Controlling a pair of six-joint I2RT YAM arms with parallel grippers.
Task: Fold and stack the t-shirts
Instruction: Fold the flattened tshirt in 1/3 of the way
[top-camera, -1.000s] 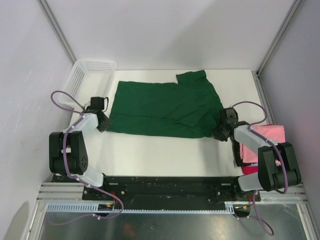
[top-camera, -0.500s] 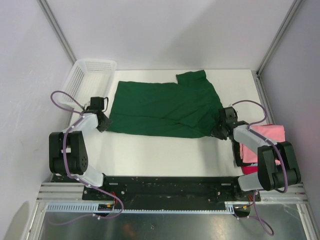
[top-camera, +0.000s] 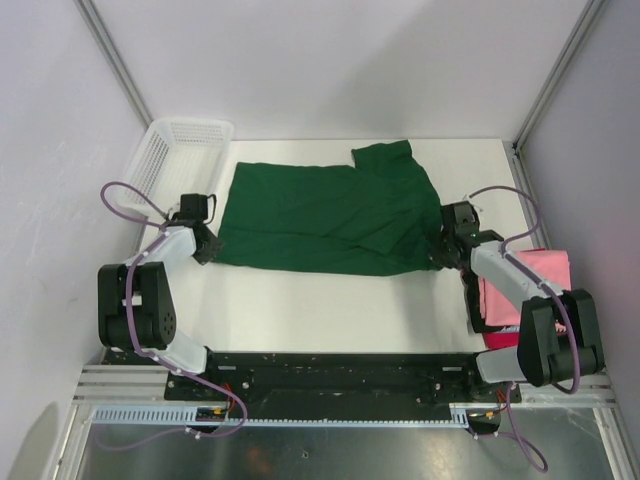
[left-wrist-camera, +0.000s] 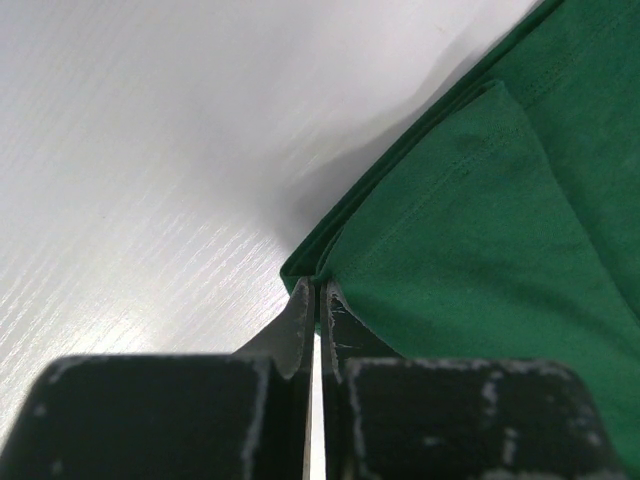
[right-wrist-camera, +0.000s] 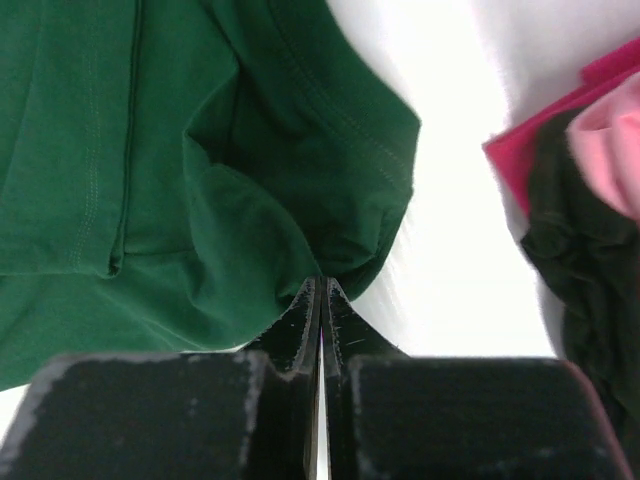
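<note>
Two near corners of the dark green t-shirt (top-camera: 325, 218) pinched, one per arm. Spread flat on the white table (top-camera: 320, 310), long axis running left to right, one sleeve poking out at the far right. Left near corner nipped in the left gripper (top-camera: 208, 245), jaws closed flat together with only a thin hem between the tips. Right near corner, a bunched fold below the sleeve, caught in the right gripper (top-camera: 440, 252), jaws likewise pressed tight on cloth. From both sets of fingers, the bulk of the shirt stretching away toward the far side. Neither arm nearer than the other: each at its own end of the near edge. Probably the right gripper opening next, the shirt still spread flat. Off to the right, beside the right arm, pink t-shirt (top-camera: 535, 285) folded atop the red t-shirt (top-camera: 500, 338), apart from the green. White mesh basket (top-camera: 175, 150) at the far left corner, near the shirt's left end.
</note>
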